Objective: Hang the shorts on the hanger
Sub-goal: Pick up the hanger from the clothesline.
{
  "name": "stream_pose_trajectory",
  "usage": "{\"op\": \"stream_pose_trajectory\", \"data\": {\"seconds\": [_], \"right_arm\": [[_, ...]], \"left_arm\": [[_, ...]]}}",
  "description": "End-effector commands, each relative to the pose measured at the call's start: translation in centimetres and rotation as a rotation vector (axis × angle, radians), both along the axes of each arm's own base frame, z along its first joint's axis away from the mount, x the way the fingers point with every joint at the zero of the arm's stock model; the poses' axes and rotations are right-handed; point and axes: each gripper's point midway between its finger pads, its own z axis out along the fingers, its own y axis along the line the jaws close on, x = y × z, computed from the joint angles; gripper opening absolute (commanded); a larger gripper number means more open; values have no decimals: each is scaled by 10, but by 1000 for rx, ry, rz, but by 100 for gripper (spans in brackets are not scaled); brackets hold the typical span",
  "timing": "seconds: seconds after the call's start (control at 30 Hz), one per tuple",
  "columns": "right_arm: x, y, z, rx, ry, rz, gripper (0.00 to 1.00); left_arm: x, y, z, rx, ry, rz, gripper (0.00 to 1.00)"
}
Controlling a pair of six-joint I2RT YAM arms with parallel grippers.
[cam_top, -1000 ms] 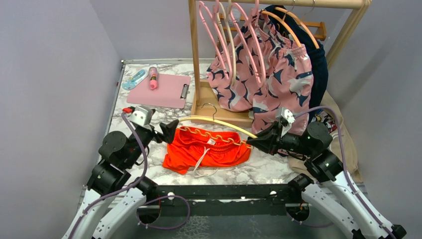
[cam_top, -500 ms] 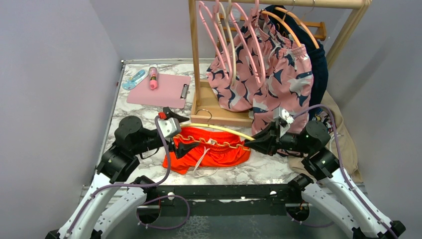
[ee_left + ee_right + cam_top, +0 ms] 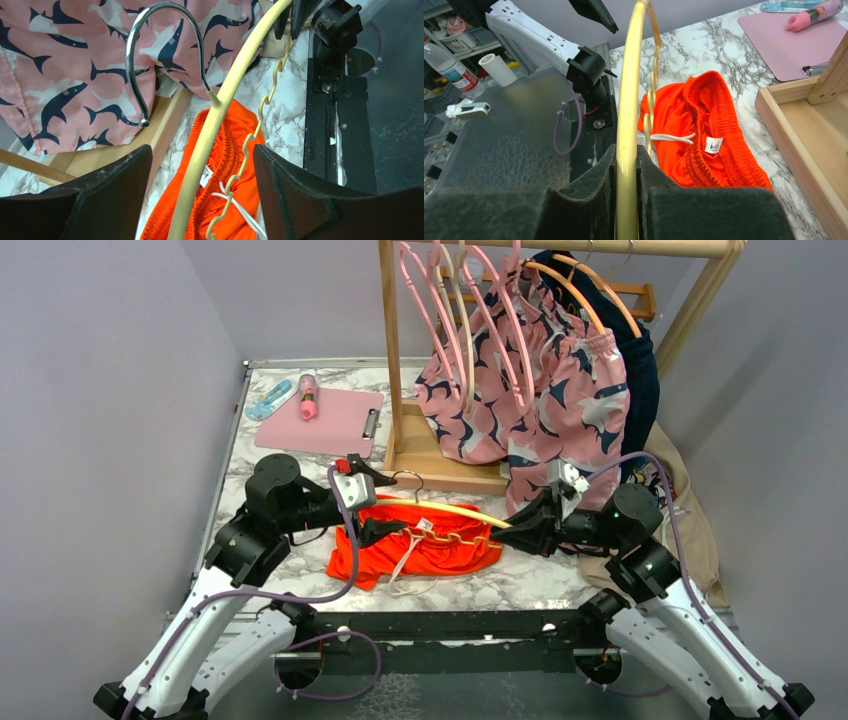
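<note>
The orange-red shorts (image 3: 420, 552) lie crumpled on the marble table, white drawstring showing; they also show in the left wrist view (image 3: 225, 145) and the right wrist view (image 3: 704, 125). The pale-yellow hanger (image 3: 452, 510) is held level above them; its metal hook (image 3: 150, 55) points away. My right gripper (image 3: 503, 533) is shut on the hanger's right end (image 3: 626, 150). My left gripper (image 3: 372, 502) is open around the hanger's left part (image 3: 210, 140), its fingers (image 3: 100, 195) on either side, not touching it.
A wooden rack (image 3: 392, 350) stands behind with pink hangers (image 3: 425, 300), shark-pattern pink shorts (image 3: 560, 400) and orange hangers (image 3: 600, 290). Its wooden base (image 3: 440, 465) lies just beyond the shorts. A pink clipboard (image 3: 320, 420) lies at the back left. A beige garment (image 3: 690, 510) is at right.
My left arm has swung right from the hanger's left end to above the shorts, its open jaws now straddling the hanger near the hook. The right gripper keeps its hold.
</note>
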Motion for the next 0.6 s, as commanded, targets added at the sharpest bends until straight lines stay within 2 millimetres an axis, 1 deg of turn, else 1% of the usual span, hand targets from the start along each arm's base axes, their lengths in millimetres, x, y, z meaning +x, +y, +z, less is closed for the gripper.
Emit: {"op": "stream_pose_trajectory", "data": {"seconds": [0.0,0.13,0.17,0.47,0.57], "right_arm": [[-9,1,13,43,-61,44,1],[-10,2,13,43,-63,48,1],[-10,2,13,43,-63,47,1],[-12,2,13,44,-65,54,1],[-12,2,13,42,-62,56,1]], "left_arm": [[-9,-5,3,-5,-18,-73,71],[-8,-7,1,-1,-9,-82,50],[-8,-7,0,1,-9,-81,47],[-5,-6,-12,25,2,-68,43],[-5,-6,-13,26,2,-65,43]]}}
